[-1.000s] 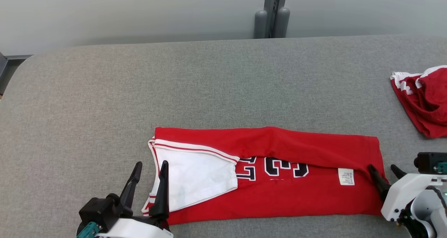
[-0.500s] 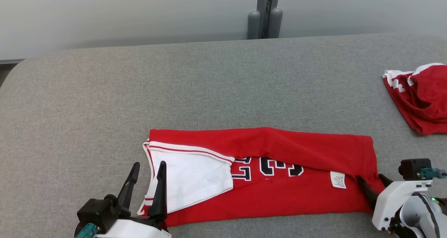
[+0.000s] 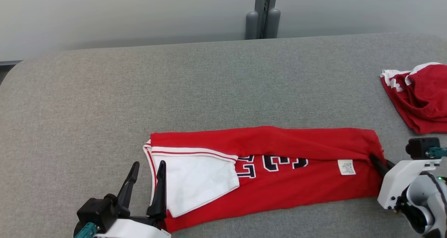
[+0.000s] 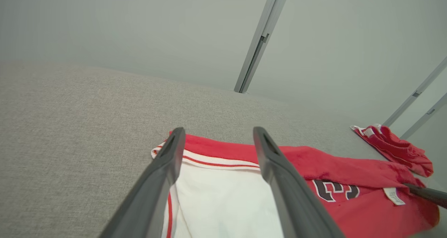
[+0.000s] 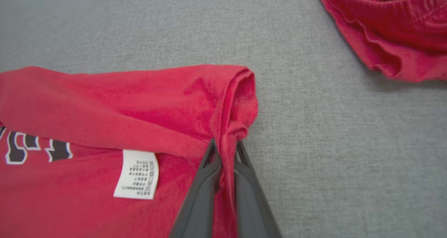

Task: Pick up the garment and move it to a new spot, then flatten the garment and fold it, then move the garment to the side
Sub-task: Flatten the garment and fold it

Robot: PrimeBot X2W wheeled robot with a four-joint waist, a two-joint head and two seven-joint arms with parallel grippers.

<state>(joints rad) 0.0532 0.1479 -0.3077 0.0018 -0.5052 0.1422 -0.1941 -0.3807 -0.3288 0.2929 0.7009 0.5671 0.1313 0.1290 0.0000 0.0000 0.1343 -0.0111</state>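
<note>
The garment (image 3: 279, 182) is a red jersey with dark numerals and a white-trimmed panel, folded into a long strip near the front of the grey table (image 3: 209, 84). My right gripper (image 3: 379, 163) is shut on its right-hand edge; in the right wrist view the red cloth (image 5: 223, 105) is bunched between the fingers (image 5: 206, 182), next to a white care label (image 5: 137, 175). My left gripper (image 3: 146, 173) stands open at the strip's left end. Its fingers (image 4: 283, 175) straddle the white panel's (image 4: 223, 196) edge and hold nothing.
A second red-and-white garment (image 3: 420, 96) lies crumpled at the table's right edge, also seen as a red heap (image 5: 387, 31) beyond my right gripper. A grey post (image 3: 262, 17) stands behind the table's far edge.
My right gripper has shut on the garment's right edge and drawn it up and rightward, bunching that corner. The left gripper stays open in place. The head camera shifted slightly.
</note>
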